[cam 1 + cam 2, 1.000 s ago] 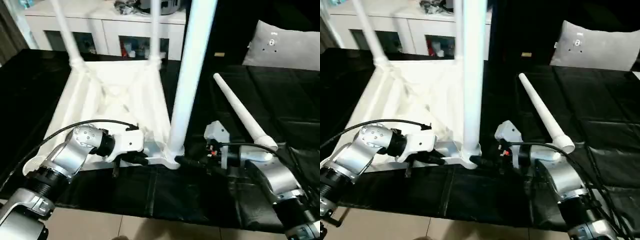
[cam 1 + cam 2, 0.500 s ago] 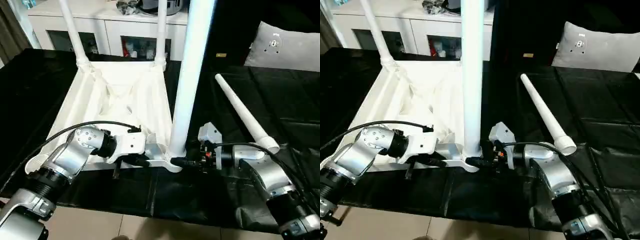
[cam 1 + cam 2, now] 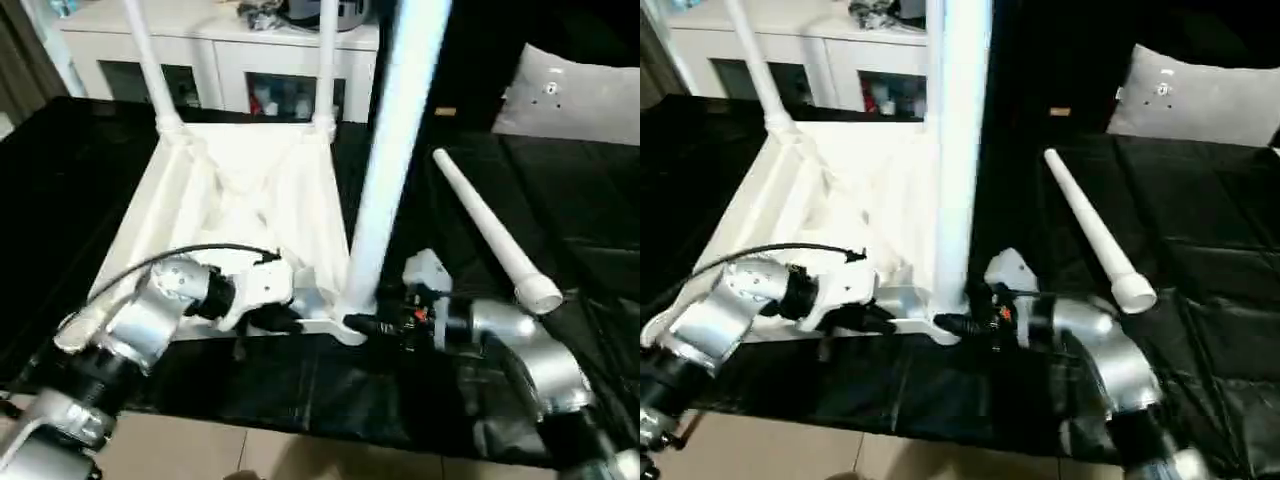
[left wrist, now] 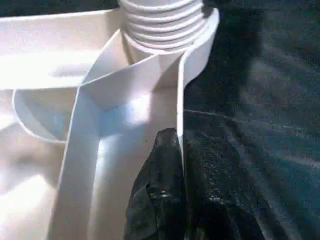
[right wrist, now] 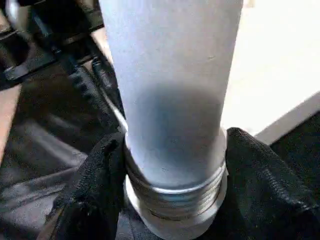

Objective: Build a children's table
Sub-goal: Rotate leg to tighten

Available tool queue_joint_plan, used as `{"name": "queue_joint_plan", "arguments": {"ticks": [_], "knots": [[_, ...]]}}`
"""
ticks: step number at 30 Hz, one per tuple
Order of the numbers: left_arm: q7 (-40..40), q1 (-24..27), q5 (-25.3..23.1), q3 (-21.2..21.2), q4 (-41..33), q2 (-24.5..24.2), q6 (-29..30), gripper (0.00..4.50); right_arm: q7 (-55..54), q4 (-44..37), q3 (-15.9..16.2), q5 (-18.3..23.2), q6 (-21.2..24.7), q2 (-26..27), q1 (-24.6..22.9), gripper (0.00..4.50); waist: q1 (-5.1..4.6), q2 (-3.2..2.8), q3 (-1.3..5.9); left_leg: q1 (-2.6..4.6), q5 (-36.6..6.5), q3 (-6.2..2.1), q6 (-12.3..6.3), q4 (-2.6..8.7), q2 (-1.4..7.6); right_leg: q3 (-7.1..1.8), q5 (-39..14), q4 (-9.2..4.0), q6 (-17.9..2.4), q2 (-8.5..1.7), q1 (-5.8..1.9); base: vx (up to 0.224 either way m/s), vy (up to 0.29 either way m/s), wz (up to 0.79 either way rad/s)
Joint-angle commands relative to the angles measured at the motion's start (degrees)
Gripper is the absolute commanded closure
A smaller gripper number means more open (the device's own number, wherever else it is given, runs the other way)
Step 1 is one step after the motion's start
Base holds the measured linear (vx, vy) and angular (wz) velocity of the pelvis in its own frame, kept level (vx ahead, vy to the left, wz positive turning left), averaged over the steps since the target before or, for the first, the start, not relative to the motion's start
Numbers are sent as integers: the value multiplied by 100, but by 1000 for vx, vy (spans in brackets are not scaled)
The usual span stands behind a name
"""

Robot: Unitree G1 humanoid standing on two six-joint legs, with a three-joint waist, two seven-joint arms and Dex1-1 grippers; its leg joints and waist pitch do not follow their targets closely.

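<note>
The white tabletop (image 3: pixel 240 180) lies upside down on black cloth. Two legs (image 3: pixel 145 60) (image 3: pixel 327 60) stand in its far corner sockets. A third leg (image 3: pixel 385 170) stands upright in the near right socket, its threaded base (image 5: pixel 172 200) showing. My right gripper (image 3: pixel 365 325) is shut on this leg's base, one black finger (image 5: pixel 95 185) on each side. My left gripper (image 3: pixel 290 320) is shut on the tabletop's near rim (image 4: pixel 180 100), just left of that socket. A fourth leg (image 3: pixel 490 240) lies loose on the cloth to the right.
A grey-white pillow-like bag (image 3: pixel 575 90) rests at the back right. A white cabinet (image 3: pixel 230 50) stands behind the tabletop. The black cloth ends near the front, where pale floor (image 3: pixel 200 450) shows.
My right gripper has moved in to the upright leg's base and narrowed around it. The left gripper keeps its hold on the rim. The camera has shifted a little.
</note>
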State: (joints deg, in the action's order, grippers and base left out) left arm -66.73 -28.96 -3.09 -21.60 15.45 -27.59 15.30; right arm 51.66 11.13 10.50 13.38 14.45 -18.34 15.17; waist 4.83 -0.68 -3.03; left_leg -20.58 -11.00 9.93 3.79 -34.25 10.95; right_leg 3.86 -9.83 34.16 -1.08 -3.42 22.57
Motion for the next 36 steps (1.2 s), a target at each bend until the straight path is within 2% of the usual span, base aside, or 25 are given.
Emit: {"name": "queue_joint_plan", "arguments": {"ticks": [1,2,3,4,5,6,7,8,10,11,12,13,15,17,18,19,22,26,27,30,31,32,34,36], "knots": [[497,28,175,16,-245,404,401,450,-547,-21,240,-129,121,363,-188,181,-76,-20,281,100,-1607,-62,15,453,225,-273,-2475,-506,-935,-460,-172,0,0,0],[738,36,182,115,-321,573,699,450,-991,22,196,-260,118,586,-292,181,-108,-4,272,87,-1737,-78,59,467,212,-254,-2741,-522,-837,-462,-199,0,0,0],[825,38,181,151,-349,642,814,450,-1160,52,170,-303,130,674,-317,181,-176,4,241,180,-2173,-116,145,461,180,-204,-3516,-640,-567,-470,-132,0,0,0],[1204,10,82,208,-425,970,1186,450,-1833,197,13,-388,249,1088,-296,182,-245,-8,249,181,-2245,-136,152,451,159,-186,-3713,-682,-458,-476,-138,0,0,0],[1285,1,64,219,-437,1040,1262,450,-1957,220,-15,-401,279,1167,-286,182,-282,0,249,160,-2231,-142,144,454,157,-180,-3730,-693,-424,-474,-147,0,0,0],[1575,-37,9,257,-482,1290,1544,450,-2366,280,-106,-443,387,1427,-248,182,-297,-63,259,158,-2224,-158,160,455,160,-176,-3691,-687,-428,-486,-153,0,0,0],[1724,-68,-4,291,-467,1411,1632,450,-2523,313,-154,-451,399,1525,-216,182,-376,-58,266,138,-2308,-187,125,466,153,-134,-3646,-708,-380,-465,-173,0,0,0],[1927,-120,-16,335,-430,1579,1721,450,-2764,388,-245,-434,444,1662,-163,182,-376,-58,266,138,-2308,-187,125,466,153,-134,-3646,-708,-380,-465,-173,0,0,0],[2476,-273,-167,337,-334,1999,1831,450,-3449,706,-481,-463,473,2027,15,182,-488,-66,267,130,-2476,-195,59,474,154,-108,-3397,-740,-433,-443,-155,0,0,0],[2476,-273,-167,337,-334,1999,1831,450,-3449,706,-481,-463,473,2027,15,182,-515,-61,262,137,-2513,-194,55,468,146,-100,-3432,-754,-432,-435,-140,0,0,0],[2541,-299,-231,285,-320,2046,1813,450,-3581,802,-536,-471,436,2104,58,182,-522,-95,262,150,-2549,-202,55,461,138,-91,-3475,-763,-413,-439,-135,0,0,0],[2589,-348,-416,109,-283,1993,1654,450,-3793,950,-529,-610,283,2186,126,182,-544,-61,266,135,-2586,-208,10,455,118,-84,-3565,-788,-334,-446,-145,0,0,0],[2582,-355,-505,73,-264,1928,1624,450,-3749,969,-499,-675,246,2193,121,182,-569,-72,263,138,-2624,-210,-11,456,120,-83,-3583,-798,-313,-446,-135,0,0,0],[2592,-353,-556,73,-247,1889,1616,450,-3717,955,-520,-668,239,2216,102,182,-575,-73,261,140,-2608,-205,-38,459,123,-97,-3548,-803,-325,-449,-127,0,0,0],[2575,-347,-634,38,-207,1772,1559,450,-3713,893,-545,-682,210,2218,63,126,-574,-73,266,138,-2594,-205,-40,459,127,-105,-3513,-793,-338,-451,-128,0,0,0],[2549,-344,-647,25,-186,1722,1519,450,-3709,864,-542,-697,192,2197,50,112,-579,-71,265,126,-2600,-206,-45,471,131,-117,-3470,-780,-362,-447,-126,0,0,0],[2549,-327,-636,23,-169,1662,1484,450,-3699,834,-526,-744,84,2150,38,94,-587,-71,269,117,-2568,-200,-37,484,148,-139,-3304,-748,-456,-452,-128,0,0,0],[2093,-208,-507,-7,-189,1364,1022,450,-3413,540,-584,-734,-388,1869,-127,63,-564,-76,290,83,-2414,-195,-66,495,163,-174,-3063,-715,-534,-466,-155,0,0,0],[2001,-151,-489,-6,-158,1254,888,450,-3235,317,-670,-634,-511,1735,-263,51,-530,-56,322,37,-2110,-175,-109,497,185,-214,-2604,-658,-654,-468,-200,0,0,0],[1974,-136,-476,-1,-149,1226,867,450,-3184,253,-686,-612,-538,1694,-299,29,-495,-59,365,-15,-1630,-137,-179,479,200,-256,-1818,-534,-921,-443,-223,0,0,0],[1835,-90,-427,-6,-80,1094,731,450,-2749,-135,-638,-490,-585,1444,-506,8,-441,-43,360,-29,-1368,-103,-283,460,202,-257,-1518,-523,-1033,-432,-231,0,0,0],[1835,-90,-427,-6,-80,1094,731,450,-2749,-135,-638,-490,-585,1444,-506,8,-441,-43,360,-29,-1368,-103,-283,460,202,-257,-1518,-523,-1033,-432,-231,0,0,0],[1360,-31,-346,-108,33,780,317,450,-1900,-754,-575,-172,-540,911,-850,8,-366,-64,381,-34,-1157,-93,-369,442,201,-265,-1282,-487,-1031,-433,-276,0,0,0],[1104,-9,-293,-154,69,662,114,450,-1598,-912,-561,-53,-520,709,-936,8,-346,-70,381,-33,-1041,-91,-428,451,220,-268,-1045,-454,-1071,-430,-272,0,0,0]]}}
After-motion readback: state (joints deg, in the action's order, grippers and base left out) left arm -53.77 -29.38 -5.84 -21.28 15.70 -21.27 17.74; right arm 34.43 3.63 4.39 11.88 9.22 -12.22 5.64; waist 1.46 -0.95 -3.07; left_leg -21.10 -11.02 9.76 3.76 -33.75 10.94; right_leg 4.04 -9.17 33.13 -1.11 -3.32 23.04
